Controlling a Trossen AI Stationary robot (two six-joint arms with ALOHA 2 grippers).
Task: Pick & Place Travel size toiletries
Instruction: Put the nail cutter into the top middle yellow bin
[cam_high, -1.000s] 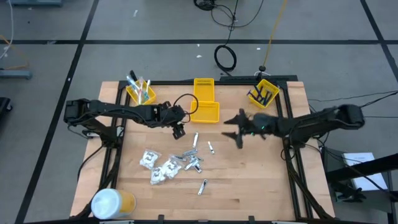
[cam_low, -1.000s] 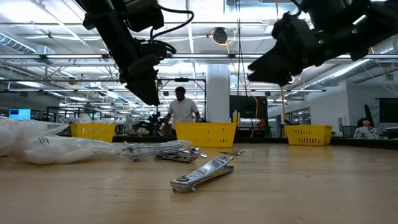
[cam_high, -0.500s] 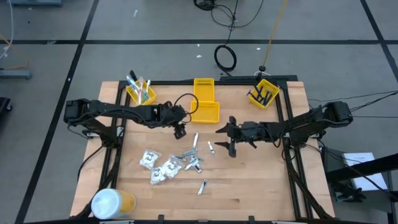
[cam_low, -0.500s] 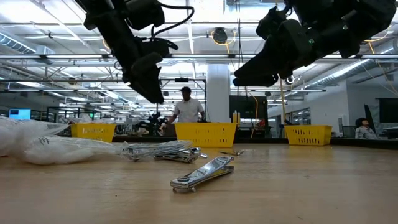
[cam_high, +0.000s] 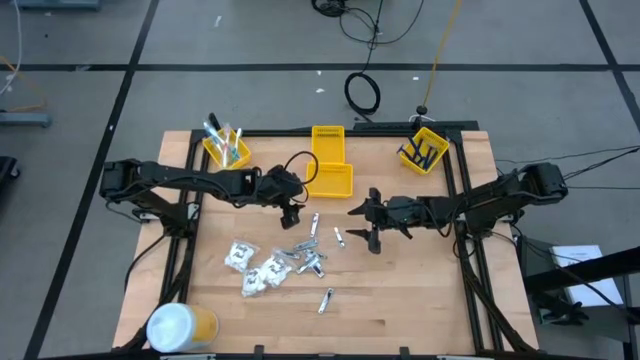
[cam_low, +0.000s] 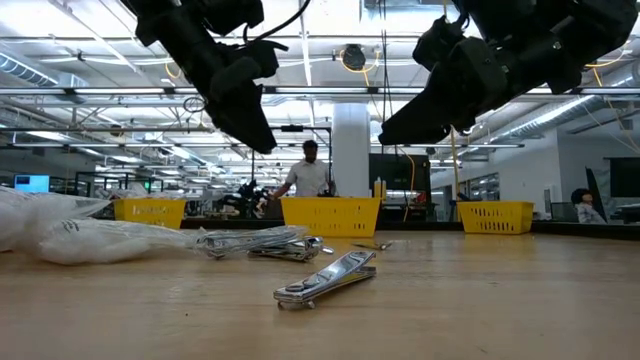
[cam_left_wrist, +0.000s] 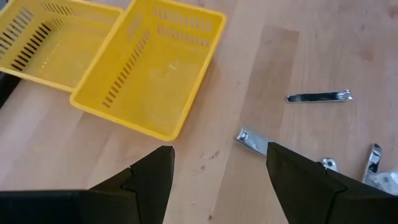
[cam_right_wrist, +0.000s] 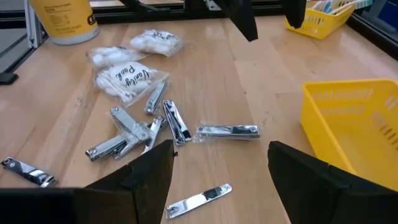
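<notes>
Both grippers hang empty with fingers spread over the table (cam_high: 420, 300) — the left gripper (cam_high: 291, 212) beside the yellow bins (cam_high: 330, 165), the right gripper (cam_high: 372, 222) to the right of the nail clippers (cam_high: 312, 255) and white packets (cam_high: 252, 265) — likely ready to pick.

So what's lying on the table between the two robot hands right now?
In the high view, two silvery nail clippers: one nearer the left hand, a smaller one nearer the right hand. Otherwise bare wood.
</notes>
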